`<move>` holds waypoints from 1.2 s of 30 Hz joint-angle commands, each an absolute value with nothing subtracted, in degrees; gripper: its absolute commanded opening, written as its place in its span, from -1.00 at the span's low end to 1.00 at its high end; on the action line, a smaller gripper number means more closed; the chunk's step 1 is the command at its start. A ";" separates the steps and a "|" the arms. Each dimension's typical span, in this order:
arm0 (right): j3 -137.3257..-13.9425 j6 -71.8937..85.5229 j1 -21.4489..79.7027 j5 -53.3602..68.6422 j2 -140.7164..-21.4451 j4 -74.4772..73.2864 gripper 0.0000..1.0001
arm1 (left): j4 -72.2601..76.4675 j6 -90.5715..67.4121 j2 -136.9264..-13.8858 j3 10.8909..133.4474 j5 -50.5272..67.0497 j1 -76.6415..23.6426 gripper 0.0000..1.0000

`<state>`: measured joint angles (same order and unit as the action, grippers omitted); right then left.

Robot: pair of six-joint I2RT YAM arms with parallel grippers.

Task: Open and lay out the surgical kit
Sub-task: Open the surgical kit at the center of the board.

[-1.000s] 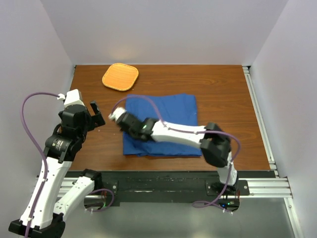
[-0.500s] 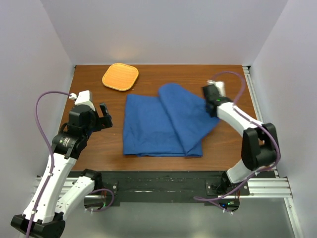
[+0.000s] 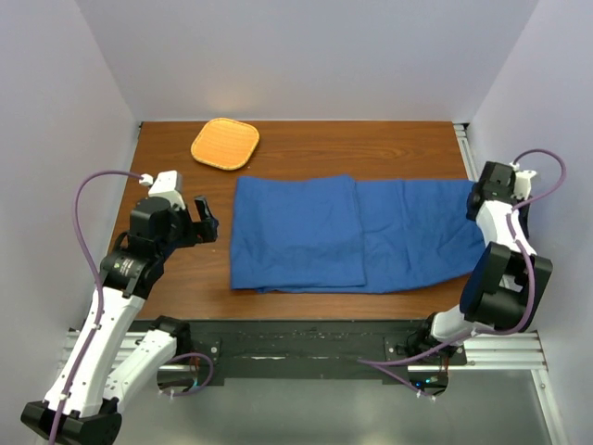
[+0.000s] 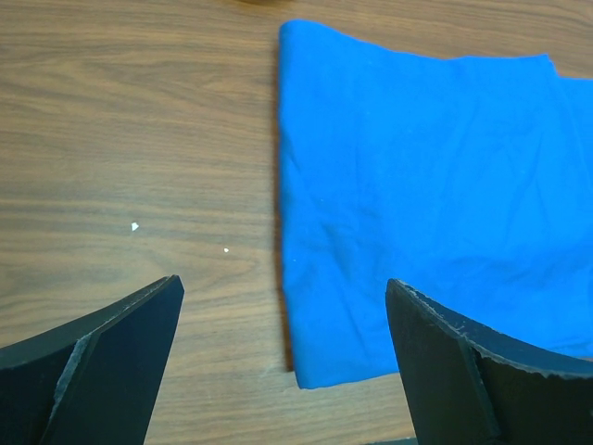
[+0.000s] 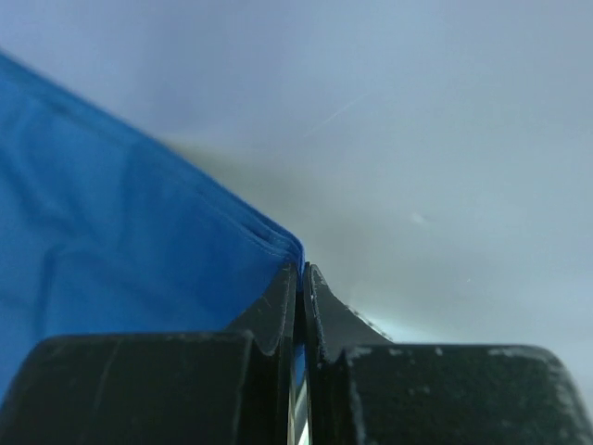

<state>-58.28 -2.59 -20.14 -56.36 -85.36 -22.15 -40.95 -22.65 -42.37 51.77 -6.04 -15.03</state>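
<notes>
Two arms: I see both from overhead, one at the left side of the table, the other hard against its right edge.
Left claw: jaws spread wide with nothing between them. It hangs over bare wood near the left edge of the table, just beside the cloth and not touching it.
Right claw: jaws pressed tight together, pinching the cloth's far right corner close to the right edge of the table.
Blue cloth wrap: it stretches across the middle of the table as a long band, running from left of centre out to the right edge, where the right claw holds its end up off the table.
Wrap layers: the left part is a thicker, squarish folded stack. A single flap stretches out to the right of it, its seam line running front to back about midway along the band.
Left wrist view: the wrap's left edge and near left corner sit between my two dark fingers, with wood grain to the left.
Right wrist view: a thin blue hem is caught in the slit between the closed fingers, with cloth sloping away to the left and a blurred pale wall behind.
Orange mat: it sits near the far left corner of the table, apart from the wrap and both claws.
</notes>
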 commanded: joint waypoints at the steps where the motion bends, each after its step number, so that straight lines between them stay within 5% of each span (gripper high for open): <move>1: -62.23 -8.00 -23.38 -60.47 -85.96 -16.97 -1.00 | -38.67 -21.18 -42.28 51.33 -3.08 -15.29 0.93; 5: -62.93 -2.31 -23.82 -60.29 -85.87 -21.17 -0.89 | -38.23 -21.44 -42.80 50.80 -1.50 -15.21 0.93; 6: -62.84 -0.72 -23.82 -60.29 -85.61 -22.31 -0.51 | -37.97 -21.53 -42.89 50.37 -0.97 -15.21 0.93; 9: -62.49 6.66 -23.73 -58.46 -83.24 -27.06 -0.03 | -37.27 -21.62 -44.03 49.40 1.84 -15.21 0.93; 15: -60.65 16.69 -23.56 -32.04 -70.35 -31.38 0.67 | -33.41 -22.67 -48.86 47.99 8.61 -15.56 0.90; 19: -56.35 22.22 -21.19 -14.27 -63.12 -30.15 0.75 | -28.67 -25.30 -54.99 48.78 7.92 -23.16 0.89; 21: -54.76 24.87 -18.13 -9.33 -61.27 -30.15 0.97 | -27.34 -26.27 -57.99 50.79 1.69 -29.41 0.89; 36: -46.33 23.65 -6.59 -12.63 -49.31 -33.92 0.97 | -27.25 -27.95 -103.05 81.37 -21.79 -69.32 0.63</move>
